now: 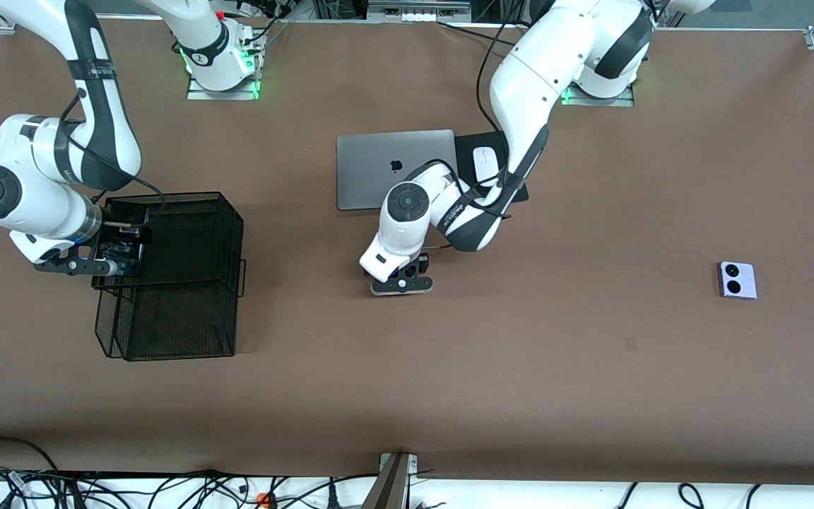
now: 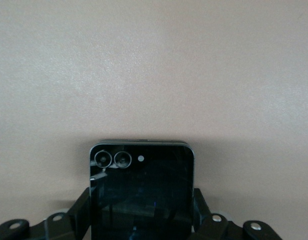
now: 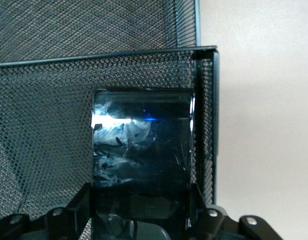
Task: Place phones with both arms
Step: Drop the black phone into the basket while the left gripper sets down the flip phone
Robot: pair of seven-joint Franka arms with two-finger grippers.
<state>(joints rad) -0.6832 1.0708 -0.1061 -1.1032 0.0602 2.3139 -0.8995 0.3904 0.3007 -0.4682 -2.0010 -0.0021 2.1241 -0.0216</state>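
Observation:
My right gripper [image 1: 121,256] is over the black mesh basket [image 1: 181,311], at its end toward the arm bases. It is shut on the long slim black phone [image 3: 142,145], held just inside the basket's rim [image 3: 103,57] near a corner. My left gripper [image 1: 401,281] is low at the table's middle, nearer to the front camera than the laptop. It is shut on the squarish black phone [image 2: 142,190], whose two lenses show; the hand hides that phone in the front view. The lilac-white phone [image 1: 737,280] with two black circles lies alone toward the left arm's end.
A closed silver laptop [image 1: 393,166] lies between the arm bases. A white mouse [image 1: 484,164] sits on a black pad [image 1: 469,145] beside it, partly under the left arm. Cables run along the table's front edge [image 1: 167,488].

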